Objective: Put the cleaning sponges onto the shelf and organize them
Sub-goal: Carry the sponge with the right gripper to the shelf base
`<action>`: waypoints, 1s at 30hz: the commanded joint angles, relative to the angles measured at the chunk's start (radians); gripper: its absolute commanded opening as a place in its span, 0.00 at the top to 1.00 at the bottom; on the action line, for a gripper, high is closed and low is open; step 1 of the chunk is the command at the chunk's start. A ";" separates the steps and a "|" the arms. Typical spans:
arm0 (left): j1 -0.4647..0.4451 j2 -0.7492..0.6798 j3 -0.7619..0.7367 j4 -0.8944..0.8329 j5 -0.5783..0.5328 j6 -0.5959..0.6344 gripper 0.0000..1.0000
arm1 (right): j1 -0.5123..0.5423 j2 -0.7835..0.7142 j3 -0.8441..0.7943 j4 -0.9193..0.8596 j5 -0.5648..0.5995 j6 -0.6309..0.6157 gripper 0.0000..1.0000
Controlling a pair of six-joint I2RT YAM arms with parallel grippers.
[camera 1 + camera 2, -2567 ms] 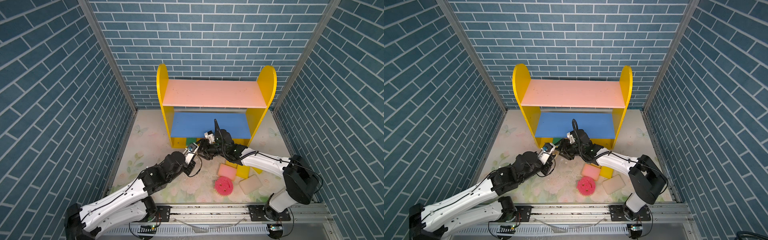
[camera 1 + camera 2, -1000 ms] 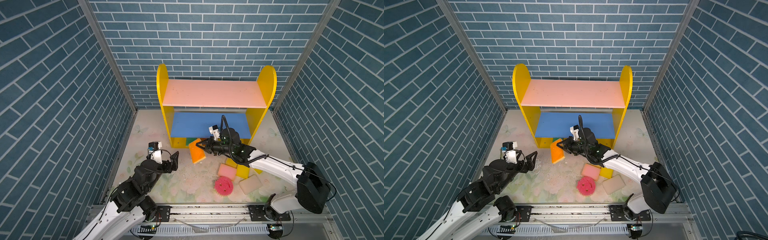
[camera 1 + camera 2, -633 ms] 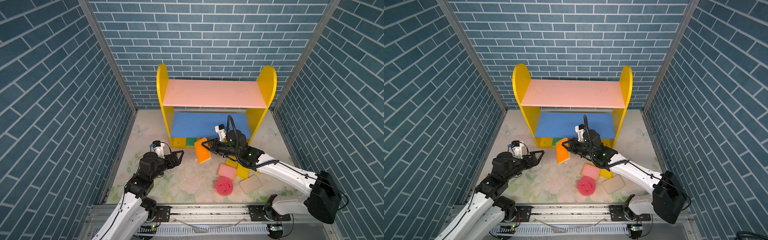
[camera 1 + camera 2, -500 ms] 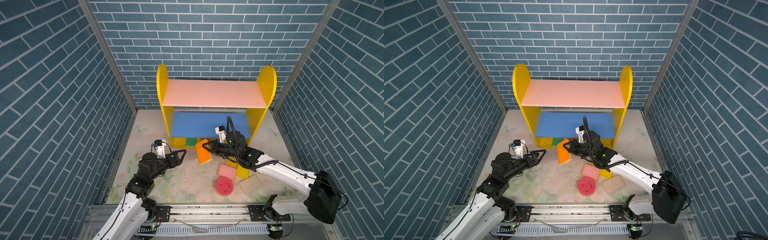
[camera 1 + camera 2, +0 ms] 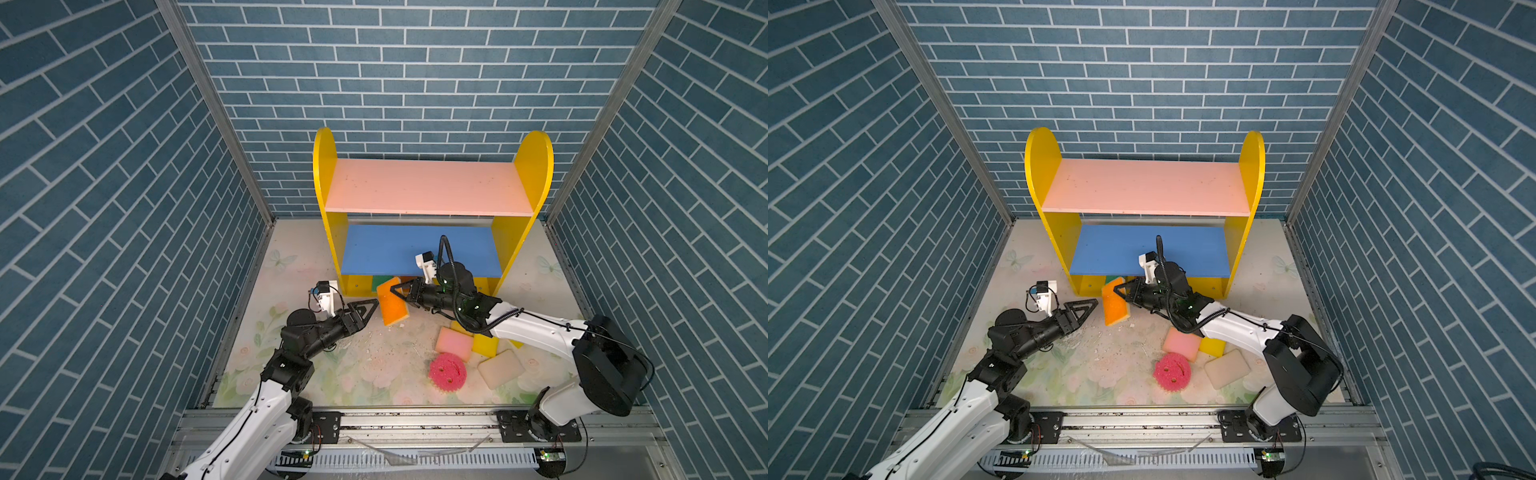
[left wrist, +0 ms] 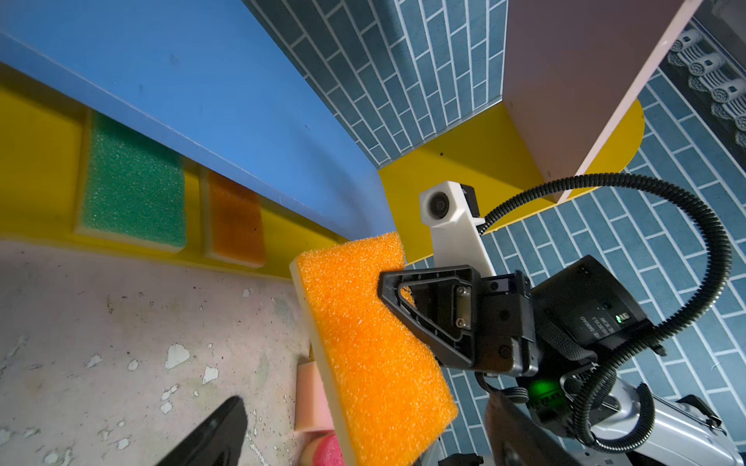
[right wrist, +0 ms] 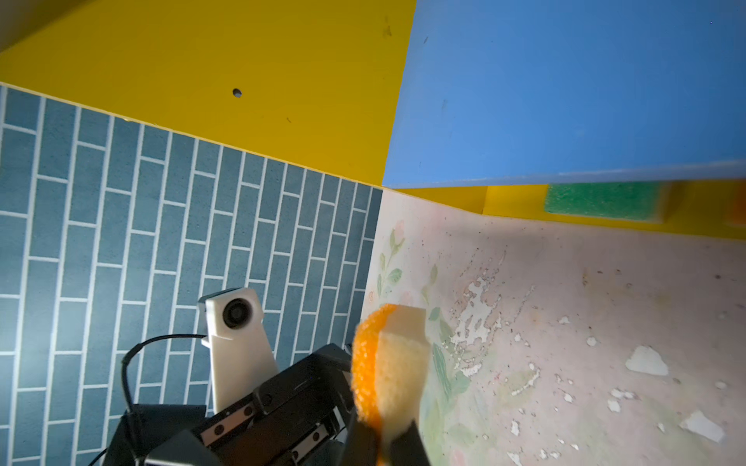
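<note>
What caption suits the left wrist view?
Right gripper pinching an orange rectangular foam sponge before the yellow-sided shelf, green foam sponge on its base.

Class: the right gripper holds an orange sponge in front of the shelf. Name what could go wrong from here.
1. The right gripper pinches the orange sponge near one edge; the foam might bend or slip free.
2. Held tilted, it could catch the blue board's front edge.
3. The open left gripper sits close beside it; the two might bump.
</note>
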 commanded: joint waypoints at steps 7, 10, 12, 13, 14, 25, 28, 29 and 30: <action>0.006 0.082 0.014 0.202 0.022 -0.012 0.25 | 0.017 0.061 0.077 0.220 -0.092 0.098 1.00; 0.006 0.117 0.016 0.269 0.027 -0.026 0.29 | 0.019 0.069 0.076 0.248 -0.095 0.108 1.00; 0.005 0.139 0.019 0.288 0.029 -0.032 0.29 | 0.021 0.074 0.072 0.282 -0.096 0.122 1.00; 0.005 0.148 0.020 0.297 0.030 -0.035 0.30 | 0.020 0.077 0.070 0.297 -0.098 0.130 1.00; 0.005 0.156 0.019 0.310 0.033 -0.037 0.31 | 0.022 0.080 0.073 0.307 -0.102 0.135 1.00; 0.006 0.115 0.066 0.248 0.023 -0.007 0.87 | 0.025 0.052 0.039 0.242 -0.093 0.117 0.83; 0.005 0.092 0.074 0.184 0.021 0.019 0.91 | 0.024 -0.003 0.014 0.154 -0.079 0.072 0.60; 0.005 0.088 0.071 0.178 0.020 0.021 0.91 | 0.026 -0.028 0.007 0.102 -0.070 0.045 0.55; 0.005 0.085 0.065 0.177 0.017 0.018 0.91 | 0.023 -0.048 0.003 0.058 -0.061 0.024 0.51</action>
